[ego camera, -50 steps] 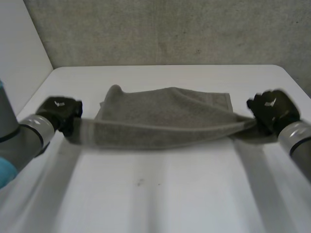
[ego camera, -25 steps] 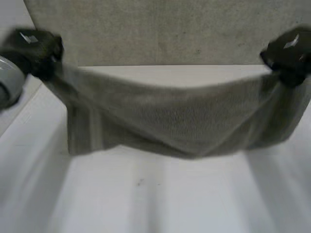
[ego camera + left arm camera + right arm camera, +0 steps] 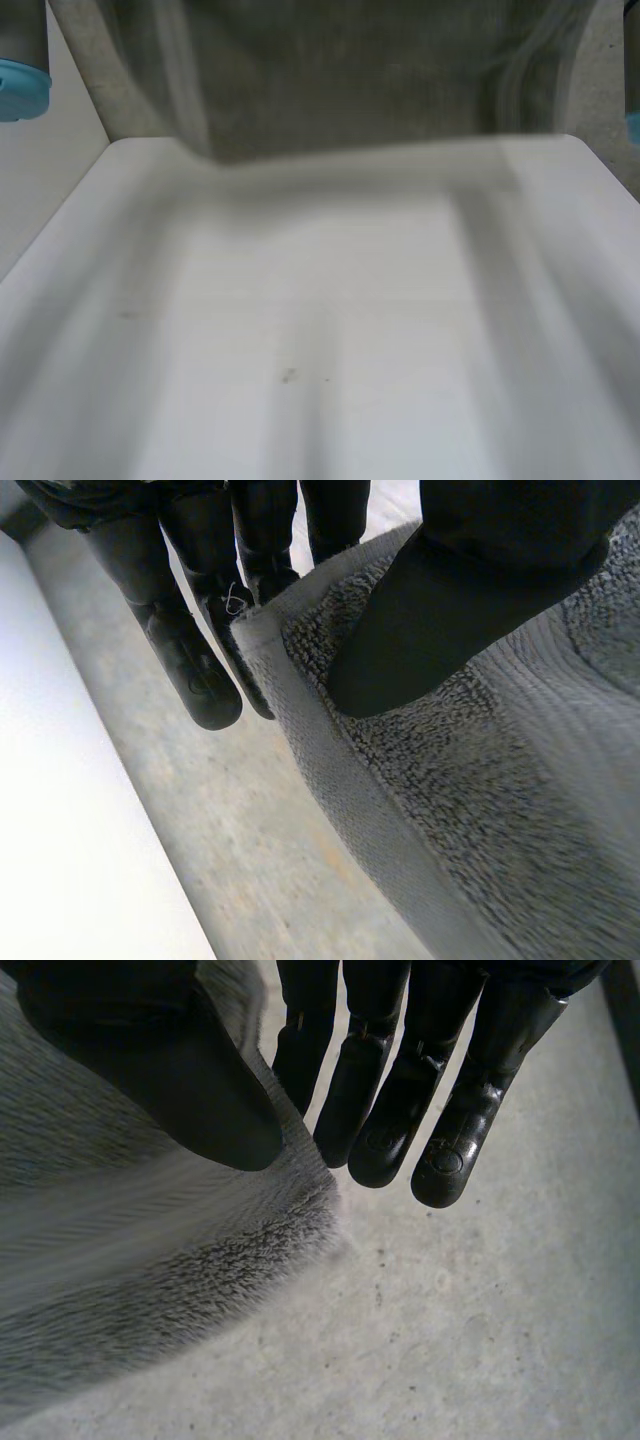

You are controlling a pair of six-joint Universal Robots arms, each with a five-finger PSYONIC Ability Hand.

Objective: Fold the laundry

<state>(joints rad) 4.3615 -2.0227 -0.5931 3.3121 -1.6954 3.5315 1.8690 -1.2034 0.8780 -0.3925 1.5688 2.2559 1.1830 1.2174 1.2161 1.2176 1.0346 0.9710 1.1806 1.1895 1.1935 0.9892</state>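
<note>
Grey towel (image 3: 350,80) held up, hanging spread above white surface (image 3: 330,330). Pinched thumb-to-fingers at one corner by left hand (image 3: 450,610), at the other by right hand (image 3: 170,1070).

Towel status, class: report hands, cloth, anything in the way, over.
Left hand pinching towel corner, thumb against fingers. Right hand pinching opposite corner. Towel hanging spread between them, above white table. Small dark speck on tabletop.
</note>
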